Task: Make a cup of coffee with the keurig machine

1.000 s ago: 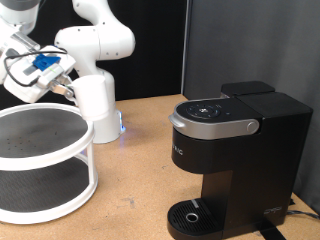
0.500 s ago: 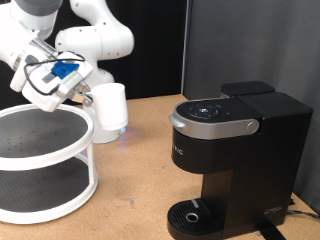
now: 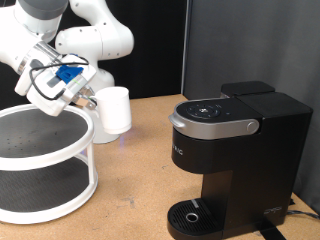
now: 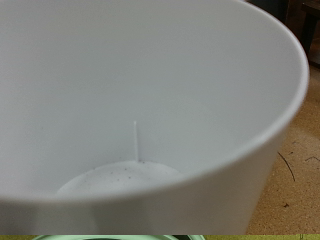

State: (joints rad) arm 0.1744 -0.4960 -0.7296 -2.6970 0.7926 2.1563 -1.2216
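The white cup (image 3: 113, 110) hangs in the air over the table, just past the rim of the round shelf, on the exterior view's left. My gripper (image 3: 90, 98) is shut on its side nearest the shelf. In the wrist view the cup (image 4: 140, 90) fills the frame, and I look into its empty white inside. The black keurig machine (image 3: 235, 150) stands on the exterior view's right with its grey-silver lid down. Its round drip base (image 3: 190, 215) is bare. A wide gap lies between cup and machine.
A white two-tier round shelf (image 3: 45, 165) stands at the exterior view's left, under and beside the arm. The robot's white base (image 3: 100, 45) rises behind it. A wooden tabletop (image 3: 135, 185) lies between shelf and machine. A dark curtain closes the back.
The arm has swung towards the exterior view's right and lowered a little, carrying the cup from over the shelf out past its rim, nearer to the machine.
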